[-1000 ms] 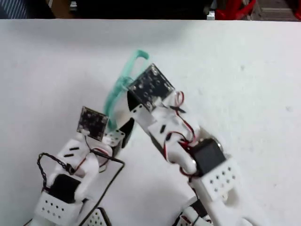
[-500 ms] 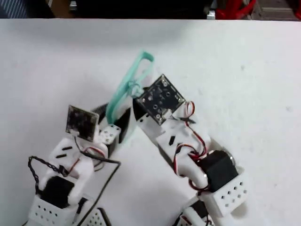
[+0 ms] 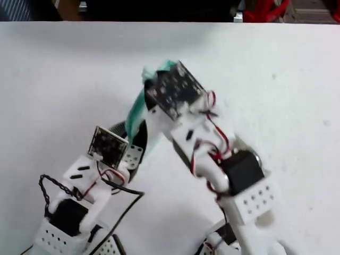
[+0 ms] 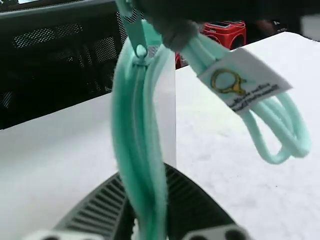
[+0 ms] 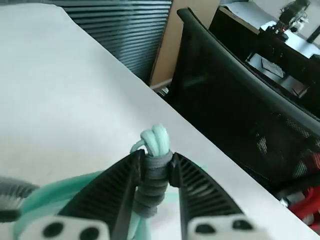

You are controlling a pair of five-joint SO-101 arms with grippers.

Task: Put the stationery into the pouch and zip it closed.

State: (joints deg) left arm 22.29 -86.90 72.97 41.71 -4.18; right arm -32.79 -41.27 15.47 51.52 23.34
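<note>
The right fingers [image 5: 207, 192] stand almost closed, and we see them pinching the pull cord [image 5: 152, 187] by its grey-wrapped stem. The cord's mint tip pokes out just past the fingertips. The left fingers [image 4: 197, 200] are drawn in just as close. Between them runs the padded mint edge of the pouch [image 4: 142, 140], gripped on both sides and rising upright out of the grasp.

Following that edge away from the left fingers, we come to the zip slider [image 4: 139, 49] at its far end. Just beside the slider the grey stem shows as a blur, and from there a long mint loop [image 4: 282, 135] hangs out above the desk [image 4: 240, 190], carrying a white tag [image 4: 245, 82].

From the high view we find the pouch [image 3: 135, 109] as a narrow mint strip stretched between the two arms. Its near end lies by the left arm's wrist and its far end is tucked under the right arm's camera board [image 3: 175, 90], where a little mint peeks out beyond the board. So each pair of fingers has one end of the pouch — the left its body, the right its cord. We cannot tell whether the pouch touches the desk, nor how far the zip is drawn. Behind the right fingers, past the desk's edge, stands a black mesh chair [image 5: 240, 115].
</note>
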